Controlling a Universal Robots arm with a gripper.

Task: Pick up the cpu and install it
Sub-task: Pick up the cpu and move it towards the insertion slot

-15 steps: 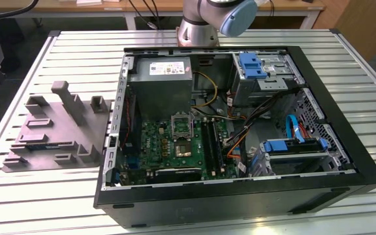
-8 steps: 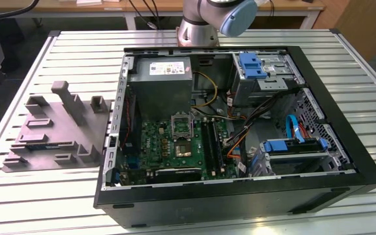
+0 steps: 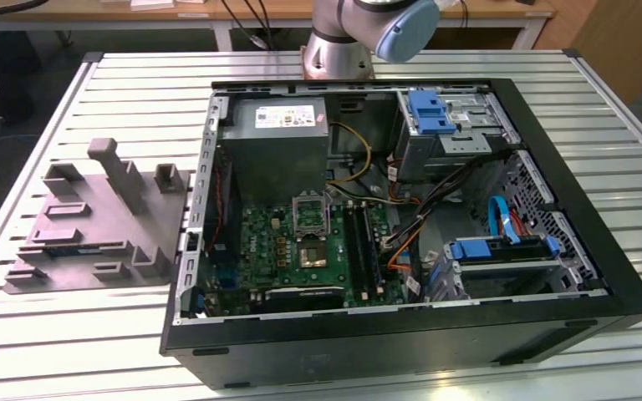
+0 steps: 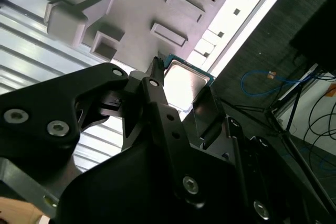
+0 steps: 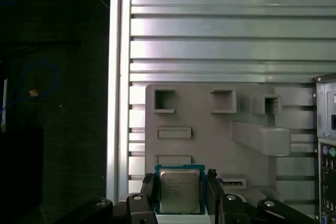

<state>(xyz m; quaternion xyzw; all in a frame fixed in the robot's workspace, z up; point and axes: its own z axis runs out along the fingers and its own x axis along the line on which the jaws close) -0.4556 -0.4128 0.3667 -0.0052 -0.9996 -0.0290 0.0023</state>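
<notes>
The gripper grips two opposite edges of the cpu (silvery top toward the first wrist view), holding it in free air over the grey holder near the slatted table edge, its sides square to the slats.

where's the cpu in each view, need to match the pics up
first wrist view: cpu between the fingers of the gripper, in front of the grey holder.
second wrist view: cpu between the same fingers, grey holder behind.
exterior view: shared landmark, the grey holder, at the exterior view's left of the computer case.
</notes>
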